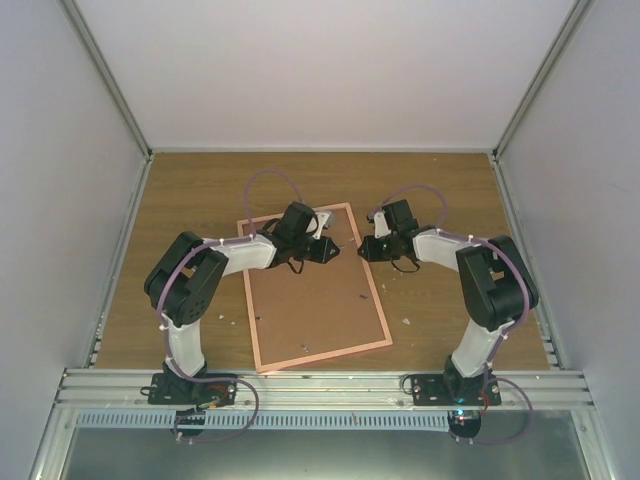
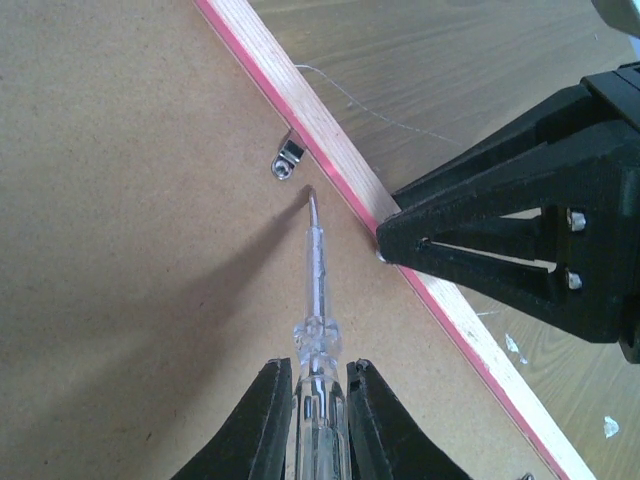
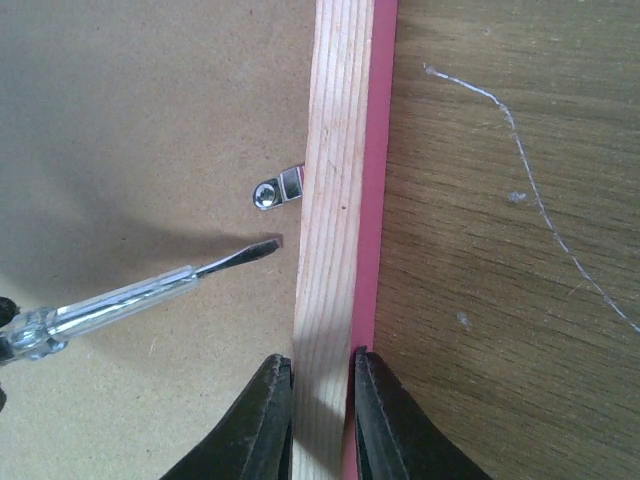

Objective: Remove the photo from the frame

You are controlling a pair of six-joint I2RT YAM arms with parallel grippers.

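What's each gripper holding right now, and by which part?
Left gripper holds the screwdriver by its clear handle, between the fingers. Right gripper pinches the frame across its wooden side rail.

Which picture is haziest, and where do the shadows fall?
Top external view: haziest, soft and grainy; the thin pink-red picture frame shows, its small metal clips only as tiny specks. Left wrist view: crisp; the clear-handled screwdriver throws a wide soft shadow lower-left across the brown hardboard back. Right wrist view: sharp wood grain, the clip glinting, the shadow above the screwdriver's shaft.
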